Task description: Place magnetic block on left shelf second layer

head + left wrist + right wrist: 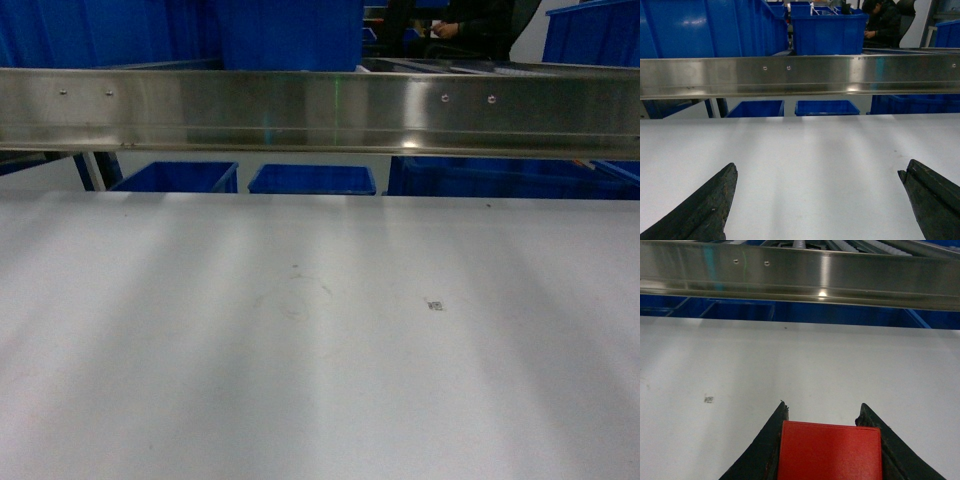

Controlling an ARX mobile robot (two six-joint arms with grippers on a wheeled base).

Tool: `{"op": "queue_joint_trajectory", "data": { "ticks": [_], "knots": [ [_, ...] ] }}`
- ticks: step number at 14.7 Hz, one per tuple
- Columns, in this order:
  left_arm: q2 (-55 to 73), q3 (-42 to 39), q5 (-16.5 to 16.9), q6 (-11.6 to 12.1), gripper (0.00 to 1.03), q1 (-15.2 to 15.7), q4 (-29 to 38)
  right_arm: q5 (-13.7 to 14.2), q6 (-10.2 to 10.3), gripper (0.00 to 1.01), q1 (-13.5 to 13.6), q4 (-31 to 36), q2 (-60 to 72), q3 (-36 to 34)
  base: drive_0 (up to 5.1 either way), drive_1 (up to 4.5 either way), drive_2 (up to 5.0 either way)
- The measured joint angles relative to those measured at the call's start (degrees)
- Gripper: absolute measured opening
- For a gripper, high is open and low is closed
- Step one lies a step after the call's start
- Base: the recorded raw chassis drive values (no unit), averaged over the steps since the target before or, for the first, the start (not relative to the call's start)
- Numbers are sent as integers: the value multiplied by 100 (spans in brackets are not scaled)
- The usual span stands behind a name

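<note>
Between the fingers of our right pincer (822,415) sits the magnetic block (830,450), clenched above the white surface (320,340) for carrying. Our left pincer (817,192) hangs released, wide apart. Beyond, a steel beam (320,110) fronts blue crates (827,32); the shelf we cannot identify.

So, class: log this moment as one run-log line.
right end effector: shut on small matte red cube | left end effector: open, empty | shelf: unreached

A white surface (320,380) fills the lower frame; a steel beam (320,110) crosses the top, with small blue bins (312,180) behind.
</note>
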Motion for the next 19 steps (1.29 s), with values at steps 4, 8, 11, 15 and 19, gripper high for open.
{"op": "queue_joint_trajectory", "data": {
  "ticks": [4, 8, 11, 15, 19],
  "knots": [
    [0, 0, -2, 0, 98, 0, 11, -20, 0, 33, 2, 4, 0, 0, -477, 268, 268],
    [0, 0, 0, 0, 98, 0, 15, -20, 0, 33, -2, -11, -24, 0, -494, 252, 252],
    [0, 0, -4, 0, 98, 0, 11, -20, 0, 33, 2, -17, -22, 0, -505, 241, 241],
    [0, 0, 0, 0, 98, 0, 17, -20, 0, 33, -2, -7, -22, 0, -506, 239, 239],
    [0, 0, -2, 0, 98, 0, 22, -20, 0, 33, -2, 0, -22, 0, -500, 246, 246]
  ]
}}
